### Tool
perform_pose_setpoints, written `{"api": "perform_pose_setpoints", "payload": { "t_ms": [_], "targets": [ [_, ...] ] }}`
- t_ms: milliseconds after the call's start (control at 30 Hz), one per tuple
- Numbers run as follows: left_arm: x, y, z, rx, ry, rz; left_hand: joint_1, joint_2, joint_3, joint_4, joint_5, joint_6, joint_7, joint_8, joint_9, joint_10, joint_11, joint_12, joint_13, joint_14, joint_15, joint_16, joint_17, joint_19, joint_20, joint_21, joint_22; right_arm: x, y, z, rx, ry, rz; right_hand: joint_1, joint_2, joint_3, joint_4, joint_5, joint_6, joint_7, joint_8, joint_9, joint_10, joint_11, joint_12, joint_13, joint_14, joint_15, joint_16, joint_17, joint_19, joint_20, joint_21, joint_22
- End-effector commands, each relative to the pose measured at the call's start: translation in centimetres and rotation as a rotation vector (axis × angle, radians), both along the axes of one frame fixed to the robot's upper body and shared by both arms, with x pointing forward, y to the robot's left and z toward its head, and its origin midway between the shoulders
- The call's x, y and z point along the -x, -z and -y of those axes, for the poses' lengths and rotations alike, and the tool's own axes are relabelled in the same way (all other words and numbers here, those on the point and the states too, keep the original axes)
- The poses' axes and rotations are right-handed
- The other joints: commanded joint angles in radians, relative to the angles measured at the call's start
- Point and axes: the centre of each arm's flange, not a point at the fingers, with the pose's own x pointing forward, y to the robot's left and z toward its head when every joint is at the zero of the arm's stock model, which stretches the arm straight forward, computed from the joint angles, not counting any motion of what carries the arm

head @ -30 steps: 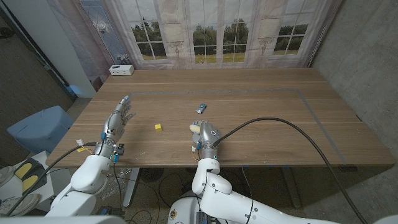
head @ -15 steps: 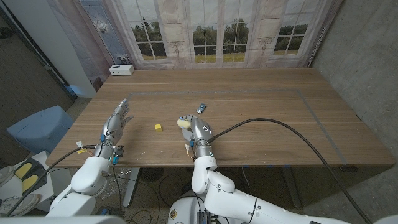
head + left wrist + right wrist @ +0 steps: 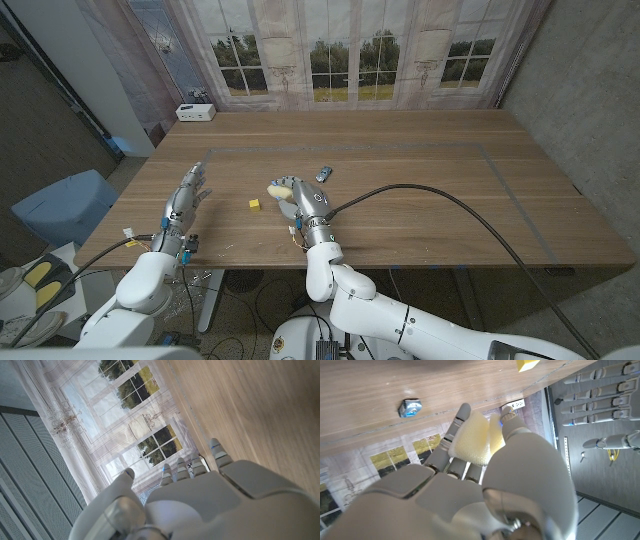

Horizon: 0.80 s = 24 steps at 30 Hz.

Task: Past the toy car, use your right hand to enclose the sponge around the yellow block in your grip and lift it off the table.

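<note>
While your right hand [image 3: 306, 203] grips the pale sponge [image 3: 279, 188] in its fingers above the table [image 3: 420, 190], the yellow block [image 3: 255, 204] lies just beside it; the toy car [image 3: 323, 174] sits nearby; your left hand [image 3: 186, 195] holds nothing, fingers extended.

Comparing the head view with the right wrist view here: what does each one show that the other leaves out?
Head view alone: the robot's white arms and the long black cable. Right wrist view alone: the sponge's texture between the fingers. Both: the open left robot hand, the white box, the right robot hand holding the sponge, the yellow block and the toy car.
</note>
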Motion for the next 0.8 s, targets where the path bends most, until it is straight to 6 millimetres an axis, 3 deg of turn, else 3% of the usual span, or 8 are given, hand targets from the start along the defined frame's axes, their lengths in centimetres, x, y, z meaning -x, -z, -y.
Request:
{"api": "perform_pose_setpoints", "payload": {
  "t_ms": [33,800],
  "targets": [
    [-0.1,0.8,-0.2,0.039,-0.030,-0.023,0.002,-0.002,0.001,-0.003,0.000,0.000,-0.003,0.002,0.001,-0.004,0.003,0.000,0.003,-0.004,0.005,-0.002,0.003,0.000,0.000,-0.002,0.004,-0.9,-1.0,-1.9,0.058,-0.093,0.020,-0.007,0.001,-0.003,0.003,-0.001,0.004,-0.001,-0.003,0.004,0.004,-0.003,-0.003,0.000,0.003,-0.168,-0.004,0.002,-0.002,-0.063,0.007,0.003],
    [0.3,0.3,-0.8,0.058,-0.081,-0.017,0.001,-0.004,-0.001,-0.007,-0.003,0.007,-0.003,0.004,0.001,0.007,0.005,0.003,0.003,0.001,0.006,-0.001,0.003,-0.002,0.006,-0.008,0.005,-2.7,-1.8,-5.0,0.118,-0.219,-0.027,-0.010,0.002,-0.009,0.006,-0.001,-0.012,0.000,-0.015,0.005,-0.004,-0.001,-0.015,0.000,-0.004,-0.171,-0.010,0.005,-0.009,-0.070,0.017,0.003]
  ]
}}
